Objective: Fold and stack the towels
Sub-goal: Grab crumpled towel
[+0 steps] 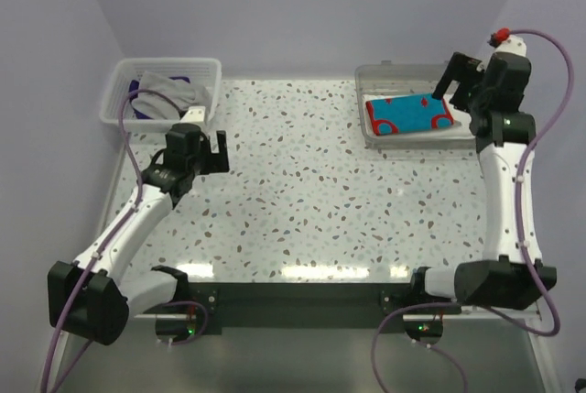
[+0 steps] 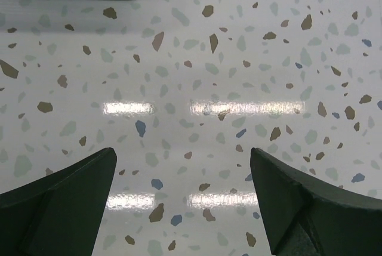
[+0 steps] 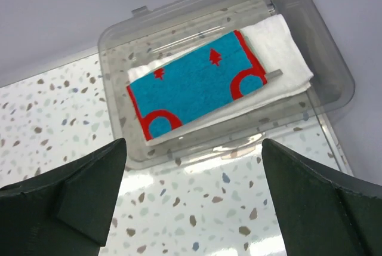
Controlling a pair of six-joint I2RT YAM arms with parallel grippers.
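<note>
- Table (image 1: 302, 191): speckled top, both arms bolted at near edge. Nothing lies on the open middle between basket and tray.
- Basket (image 1: 169, 62): white slatted, far-left corner. It holds 2 unfolded towels.
- Tray (image 1: 403, 70): clear grey, far-right corner, holds the stack so far.
- White towel (image 3: 280, 53): folded flat in tray, bottom of the visible stack, sticking out past the towel above on its right end and near side.
- Patterned towel (image 3: 194, 86): folded, lying on the white 1. Long axis runs along the tray's length, a bit skewed to it.
- Grey towel (image 1: 169, 92): crumpled heap on top in basket, no clear long axis, spread roughly along the basket's long side.
- Purple towel (image 1: 137, 100): mostly buried under the grey, only a bit shows at the basket's left.
- Right pincer (image 3: 194, 142): jaws spread wide, nothing between them, hovering just near side of tray and apart from the stack.
- Left pincer (image 2: 182, 154): jaws wide, empty, over bare table just near side of basket, whose edge shows at the top-left of its wrist view.
- Judgement: 2 towels stacked, grey probably next. It lies just beyond and slightly left of the left pincer; the right arm is well apart across the table, so the left arm is the nearer 1. Reach is forward over the basket wall, then down onto the heap.
</note>
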